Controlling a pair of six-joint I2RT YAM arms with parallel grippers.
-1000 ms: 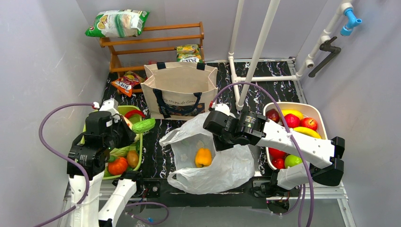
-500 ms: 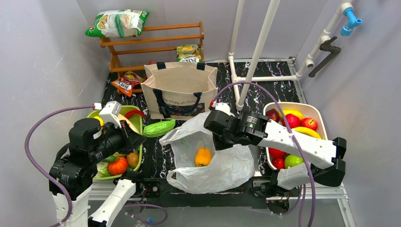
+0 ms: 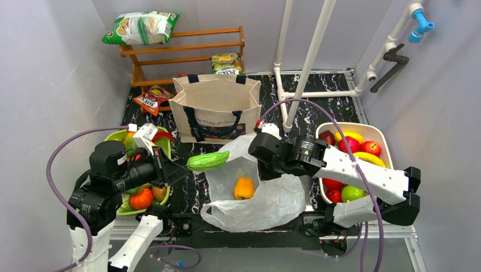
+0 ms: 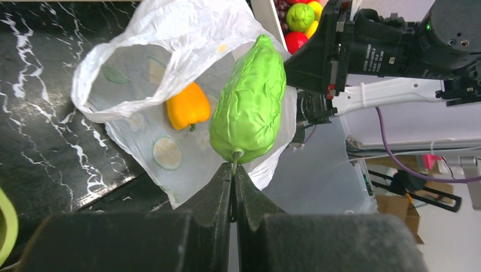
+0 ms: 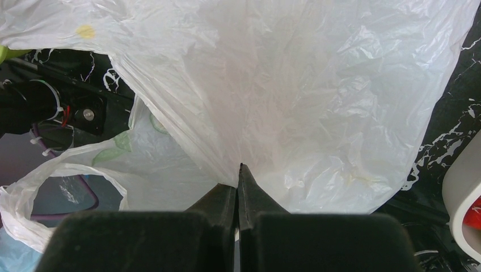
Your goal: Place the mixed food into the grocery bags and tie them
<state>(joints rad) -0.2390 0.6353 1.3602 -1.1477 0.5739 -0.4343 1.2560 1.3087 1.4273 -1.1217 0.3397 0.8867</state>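
The left fingers (image 4: 218, 187) are clenched on the thin stem of a wrinkled green gourd (image 4: 249, 107), which juts out straight ahead of them, in the air at the near lip of the white plastic bag (image 4: 170, 34). The right fingers (image 5: 224, 195) are pinched tight on a fold of the bag's film and hold that side up, so the mouth gapes between the two sets of fingers.

The step in hand looks like dropping the gourd into this bag. To do it well, carry the gourd further ahead until its whole length hangs over the opening, tip it nose-down, and only then release. The stem is a slim hold, so a quick swing could twist the gourd loose. The right fingers should stay tight and high; slack film would likely fold over the mouth.

The bag is thin, crinkly and translucent, with faint fruit prints. A smooth, glossy yellow bell pepper (image 4: 187, 106) lies inside, below and to the right of the gourd. The gourd is ridged, plump in the middle and tapered at its far end. Beyond both sets of fingers stands the stiff, boxy canvas tote (image 3: 215, 105).
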